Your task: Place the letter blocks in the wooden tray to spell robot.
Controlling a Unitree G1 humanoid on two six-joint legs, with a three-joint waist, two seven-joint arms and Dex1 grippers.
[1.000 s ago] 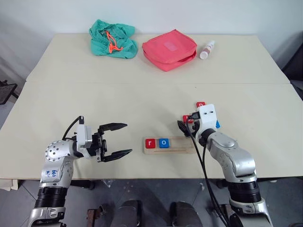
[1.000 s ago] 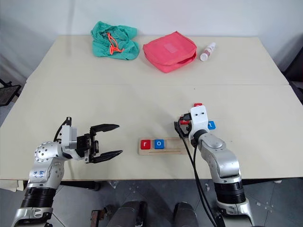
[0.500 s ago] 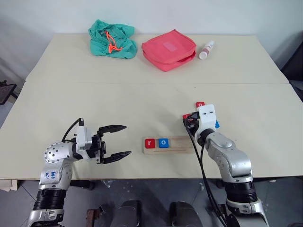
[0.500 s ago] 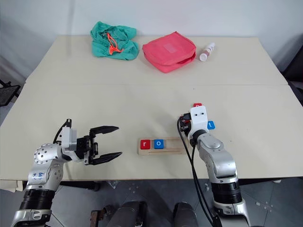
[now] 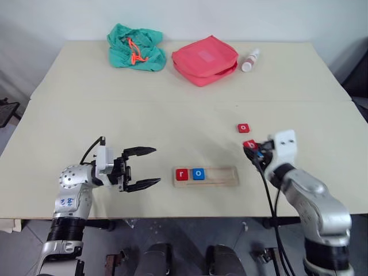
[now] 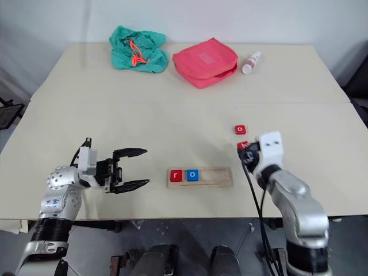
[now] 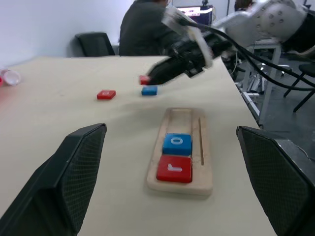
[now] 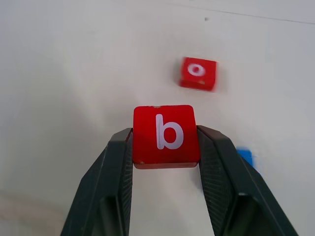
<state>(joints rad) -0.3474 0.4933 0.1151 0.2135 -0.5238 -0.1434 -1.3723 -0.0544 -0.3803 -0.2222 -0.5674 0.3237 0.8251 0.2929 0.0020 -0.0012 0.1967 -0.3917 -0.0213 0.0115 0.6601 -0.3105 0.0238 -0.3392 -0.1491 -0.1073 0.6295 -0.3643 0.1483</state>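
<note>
The wooden tray [image 5: 221,176] lies near the table's front edge, with a red r block [image 5: 181,174] and a blue o block [image 5: 198,173] at its left end. Right of the tray, my right gripper [image 8: 165,135] is shut on a red b block [image 8: 165,132], held just above the table. Beyond it a red o block [image 5: 244,127] lies flat. A blue block [image 8: 244,156] rests on the table beside the gripper, its letter hidden. My left gripper [image 5: 144,168] hovers open left of the tray, holding nothing.
At the back of the table are a green cloth [image 5: 137,47], a pink pouch [image 5: 205,59] and a small white bottle [image 5: 250,60]. A seam crosses the tabletop. In the left wrist view a person [image 7: 142,27] sits beyond the table.
My right gripper closed on the red b block and drew back to the right with it, uncovering the red o block. The left gripper has stayed in place, still open.
</note>
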